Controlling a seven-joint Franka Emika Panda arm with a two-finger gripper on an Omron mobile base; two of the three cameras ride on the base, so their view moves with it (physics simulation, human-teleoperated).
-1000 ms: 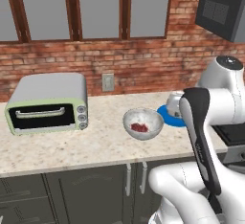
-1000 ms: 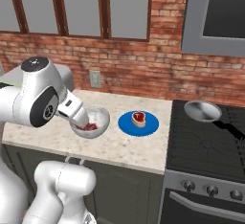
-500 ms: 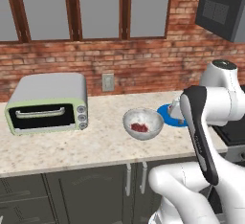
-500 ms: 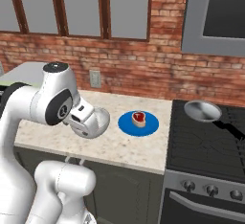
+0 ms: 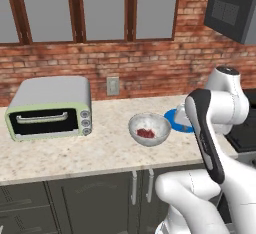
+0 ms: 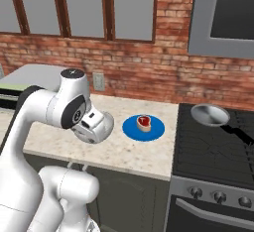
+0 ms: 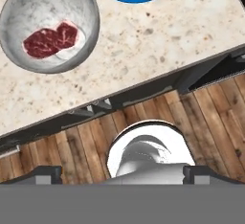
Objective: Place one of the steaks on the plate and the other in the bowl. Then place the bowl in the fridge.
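Note:
The whitish-grey bowl (image 5: 149, 129) stands on the counter with one red steak (image 5: 145, 133) inside; the hand view looks down on this bowl (image 7: 48, 24) and its steak (image 7: 50, 39) at the upper left. To its right lies the blue plate (image 6: 144, 127) with the other steak (image 6: 144, 122) on it; the arm partly covers the plate (image 5: 175, 120) in the left base view. My gripper (image 7: 123, 174) is open and holds nothing. It hangs in front of the counter's edge, above the wooden floor. The fridge is out of view.
A pale green toaster oven (image 5: 50, 108) sits at the counter's left. A grey frying pan (image 6: 211, 114) rests on the black stove right of the counter. Dark cabinet doors (image 5: 95, 198) run below the counter edge (image 7: 158, 82).
My hand has moved forward toward the counter's front edge, and now hides the bowl in the right base view. Bowl, plate and steaks have stayed put.

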